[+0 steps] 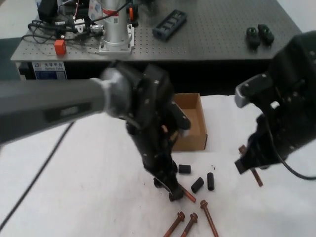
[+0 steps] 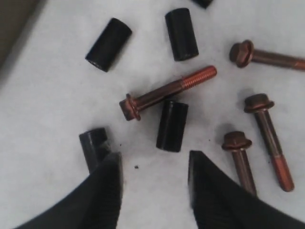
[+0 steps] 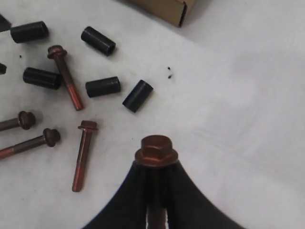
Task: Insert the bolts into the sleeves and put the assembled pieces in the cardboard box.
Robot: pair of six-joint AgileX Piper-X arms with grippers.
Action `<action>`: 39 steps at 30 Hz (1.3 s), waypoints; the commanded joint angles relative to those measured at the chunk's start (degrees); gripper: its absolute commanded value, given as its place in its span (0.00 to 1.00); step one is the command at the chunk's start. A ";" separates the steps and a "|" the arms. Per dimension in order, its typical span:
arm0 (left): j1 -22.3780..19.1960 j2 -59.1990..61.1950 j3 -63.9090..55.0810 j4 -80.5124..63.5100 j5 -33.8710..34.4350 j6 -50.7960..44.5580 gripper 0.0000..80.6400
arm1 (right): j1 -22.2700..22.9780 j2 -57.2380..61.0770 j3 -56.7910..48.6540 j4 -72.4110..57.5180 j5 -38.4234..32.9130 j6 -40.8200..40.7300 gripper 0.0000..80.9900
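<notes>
Your L gripper [image 2: 155, 163] hangs spread over the sleeve [image 2: 172, 125] lying right beside a loose bolt [image 2: 164, 92], so center on the sleeve alone before closing, w/ R gripper [image 3: 156, 172] pinching a second bolt [image 3: 156, 150] by the shank.

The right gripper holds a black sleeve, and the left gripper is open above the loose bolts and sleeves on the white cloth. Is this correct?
No. The right gripper is shut on a copper bolt, not a black sleeve, as the right wrist view shows. The rest is correct: the left gripper is open above the loose bolts and sleeves on the white cloth.
</notes>
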 commanded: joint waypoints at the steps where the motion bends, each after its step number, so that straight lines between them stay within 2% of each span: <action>1: -2.69 4.85 -6.23 6.00 -4.89 5.66 0.40 | -0.29 -0.49 -0.40 0.39 -0.83 0.29 0.07; 5: -4.29 8.52 -9.89 7.56 -7.88 7.42 0.40 | -0.66 -2.66 2.88 0.99 -0.83 1.29 0.07; 15: -4.88 11.79 -11.10 8.18 -5.85 8.52 0.39 | -0.66 -4.13 6.64 1.49 -0.83 1.77 0.07; 19: -5.40 12.72 -11.10 9.55 -5.84 8.72 0.24 | -0.66 -4.50 6.64 1.30 -0.83 2.55 0.07; 24: -5.99 13.14 -11.10 8.67 -5.84 8.72 0.17 | -0.66 -4.80 6.64 1.02 -0.83 2.79 0.07; 28: -6.09 12.04 -11.10 7.04 -5.84 8.72 0.01 | -0.66 -4.80 6.64 0.53 -1.12 2.79 0.07; 30: -6.09 10.50 -11.10 5.69 -6.17 6.90 0.01 | -0.66 -4.92 6.64 -0.80 -4.16 2.84 0.07; 34: -4.71 4.13 -10.68 3.62 -5.51 -3.20 0.01 | -0.66 -5.52 6.73 -5.40 -11.38 5.65 0.07; 39: -1.13 -7.83 0.99 -5.36 2.34 -14.00 0.01 | -0.26 -7.32 7.04 -14.82 -21.31 13.12 0.07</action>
